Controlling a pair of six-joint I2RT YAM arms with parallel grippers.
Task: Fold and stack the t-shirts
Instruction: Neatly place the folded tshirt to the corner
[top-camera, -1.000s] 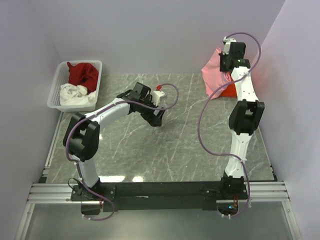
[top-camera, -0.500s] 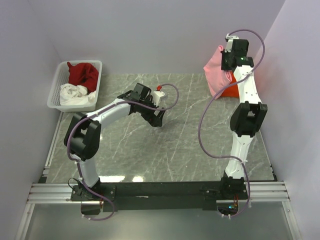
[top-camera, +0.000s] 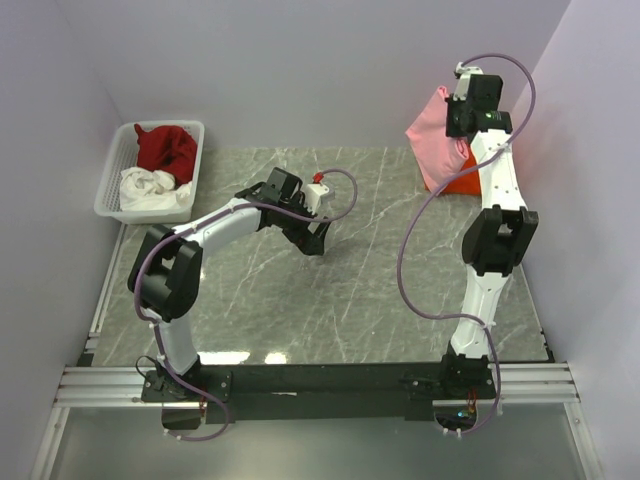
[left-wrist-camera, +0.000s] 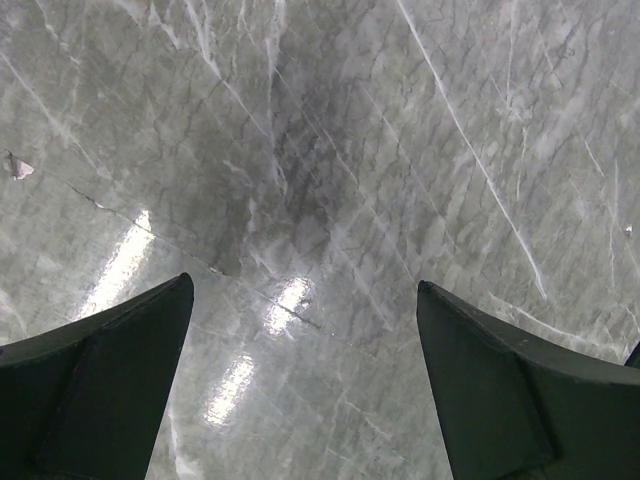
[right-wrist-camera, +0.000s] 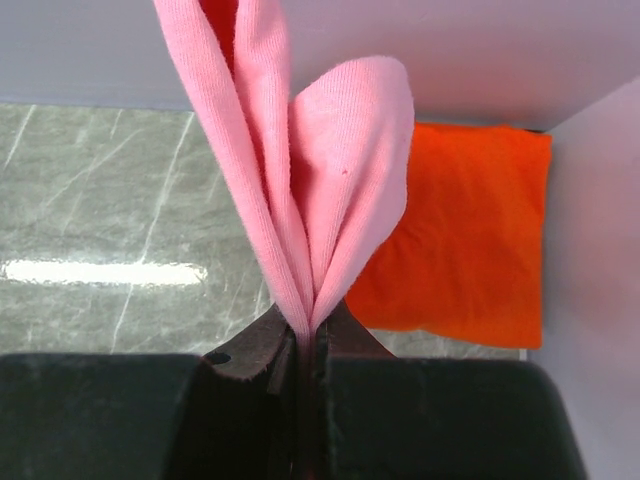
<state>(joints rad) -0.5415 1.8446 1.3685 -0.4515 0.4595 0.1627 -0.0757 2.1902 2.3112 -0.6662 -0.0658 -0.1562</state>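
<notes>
Four t-shirts, one basket and two pincers are in view. The basket (top-camera: 110, 185), a white plastic lattice one, sits at the far left corner of the bench (top-camera: 350, 290) and serves as the marker here.

Two of the shirts are inside the basket. The dark red t-shirt (top-camera: 167, 148) is bunched in its far half. The white t-shirt (top-camera: 152, 190) is crumpled in its near half, and the two touch.

To the right of the basket, and a little nearer the arm bases, the left pincer (top-camera: 313, 243) hangs over bare marbled bench. Its jaws are spread wide with nothing between them.

Well to the right of the basket, at the opposite far corner, are the other two shirts. The pink t-shirt (right-wrist-camera: 330, 150) is pinched by a gathered fold in the right pincer (right-wrist-camera: 303, 335), whose jaws are closed tight on the cloth. The shirt is lifted off the bench in front of the back wall. The orange t-shirt (right-wrist-camera: 460, 230) lies flat on the bench in that corner as a neat rectangle, against the right wall. In the top view the pink cloth overlaps it; whether the two touch I cannot tell.
</notes>
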